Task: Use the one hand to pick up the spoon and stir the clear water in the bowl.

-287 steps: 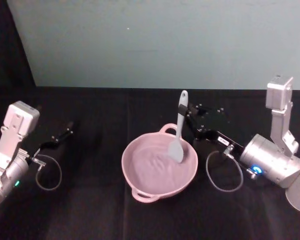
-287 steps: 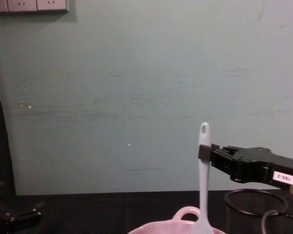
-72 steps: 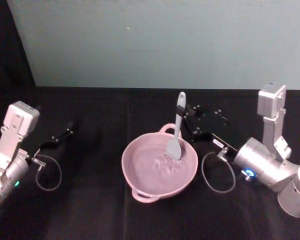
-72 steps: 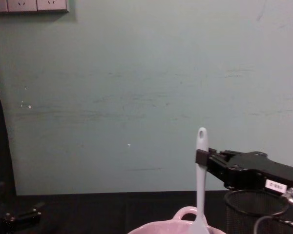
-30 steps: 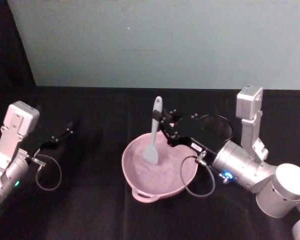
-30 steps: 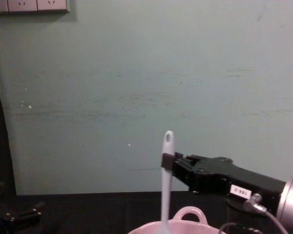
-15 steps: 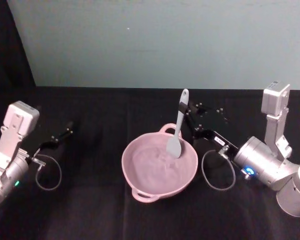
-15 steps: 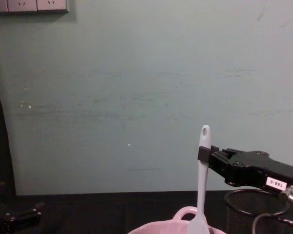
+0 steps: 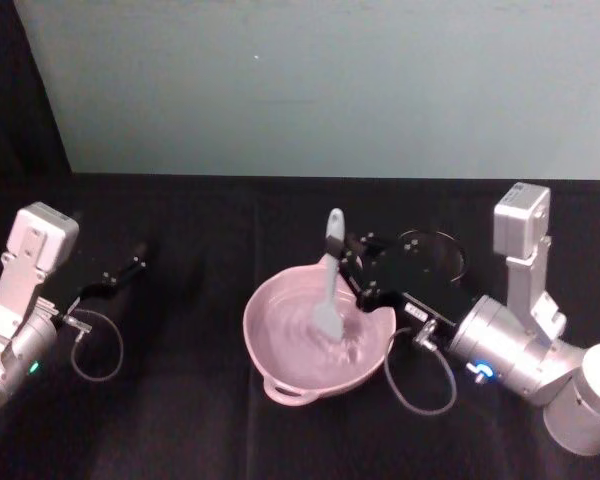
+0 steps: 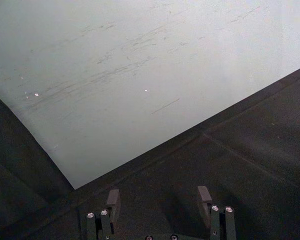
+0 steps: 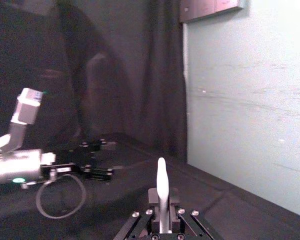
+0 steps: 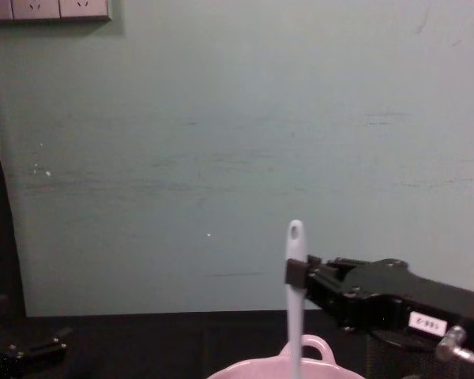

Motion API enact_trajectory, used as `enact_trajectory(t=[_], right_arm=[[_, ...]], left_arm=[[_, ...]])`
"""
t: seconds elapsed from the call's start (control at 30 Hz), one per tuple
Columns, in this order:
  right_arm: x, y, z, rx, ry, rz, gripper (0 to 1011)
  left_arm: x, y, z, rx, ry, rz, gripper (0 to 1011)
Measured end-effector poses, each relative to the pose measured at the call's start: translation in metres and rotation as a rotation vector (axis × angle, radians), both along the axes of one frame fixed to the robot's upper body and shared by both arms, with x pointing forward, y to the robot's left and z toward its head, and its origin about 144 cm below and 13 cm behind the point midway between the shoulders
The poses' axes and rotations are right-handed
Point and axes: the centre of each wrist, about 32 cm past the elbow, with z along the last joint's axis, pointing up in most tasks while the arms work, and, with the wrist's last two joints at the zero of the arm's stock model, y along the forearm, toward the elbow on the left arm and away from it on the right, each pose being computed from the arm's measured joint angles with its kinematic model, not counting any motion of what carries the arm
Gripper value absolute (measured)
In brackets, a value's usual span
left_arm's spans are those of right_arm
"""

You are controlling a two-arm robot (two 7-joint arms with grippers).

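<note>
plainly the right gripper, clamped on the spoon, could slosh water over the bowl if rushed; left gripper idles open at the table's left edge.

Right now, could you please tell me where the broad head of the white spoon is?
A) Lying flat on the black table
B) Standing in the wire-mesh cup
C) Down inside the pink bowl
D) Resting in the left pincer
C: the right pincer grips the spoon by its handle and holds it nearly upright, with its head lowered inside the bowl.
</note>
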Motion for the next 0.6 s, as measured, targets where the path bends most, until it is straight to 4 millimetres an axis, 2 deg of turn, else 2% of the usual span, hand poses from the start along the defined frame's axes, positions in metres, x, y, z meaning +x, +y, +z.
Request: enact_trajectory(t=[0.3,0.6], right_arm=[[-0.007,0.021,-0.004,0.034,0.011,0.07,117],[0.008,0.031,-0.005,0.043,0.011,0.076,117]], left_arm=[[0.0,0.0,0.0,0.0,0.0,0.0,1005],[0.0,0.0,0.0,0.0,0.0,0.0,1005]])
